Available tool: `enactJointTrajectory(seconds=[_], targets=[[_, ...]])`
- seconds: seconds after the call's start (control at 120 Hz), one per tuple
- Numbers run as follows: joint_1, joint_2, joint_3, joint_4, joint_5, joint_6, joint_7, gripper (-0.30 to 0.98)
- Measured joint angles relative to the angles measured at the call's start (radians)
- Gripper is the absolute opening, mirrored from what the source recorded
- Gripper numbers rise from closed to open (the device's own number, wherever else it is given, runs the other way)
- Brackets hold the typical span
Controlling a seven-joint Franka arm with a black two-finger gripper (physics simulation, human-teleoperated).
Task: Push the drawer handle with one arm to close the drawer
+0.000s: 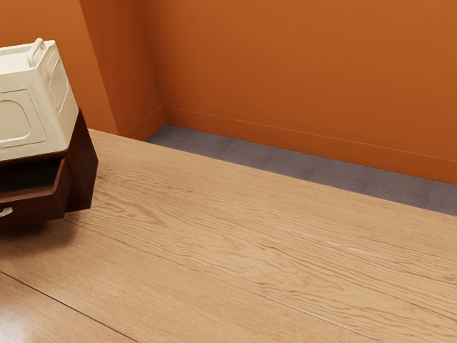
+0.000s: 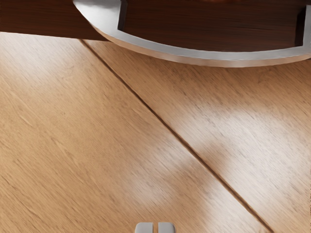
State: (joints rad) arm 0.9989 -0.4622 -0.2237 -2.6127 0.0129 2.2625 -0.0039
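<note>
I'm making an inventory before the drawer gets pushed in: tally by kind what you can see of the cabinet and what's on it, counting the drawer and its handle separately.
Dark wood cabinet: 1
Open drawer: 1
Silver drawer handle: 1
Cream container: 1
Total: 4

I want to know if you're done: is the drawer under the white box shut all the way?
No, the drawer sticks out of its dark cabinet, and you can see into it from above.

no readable text, labels, brands, numbers or signs in exterior view or wrist view.
</note>
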Motion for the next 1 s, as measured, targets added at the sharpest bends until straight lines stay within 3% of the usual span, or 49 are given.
enactJointTrajectory(seconds=[0.3,0.708,1.0], targets=[[0.05,0.096,0.0,0.046,-0.02,0.047,0.0,-0.1],[0.04,0.207,-0.011,0.131,-0.018,0.084,0.044,-0.1],[0.032,0.324,-0.012,0.237,0.036,0.128,0.062,-0.1]])
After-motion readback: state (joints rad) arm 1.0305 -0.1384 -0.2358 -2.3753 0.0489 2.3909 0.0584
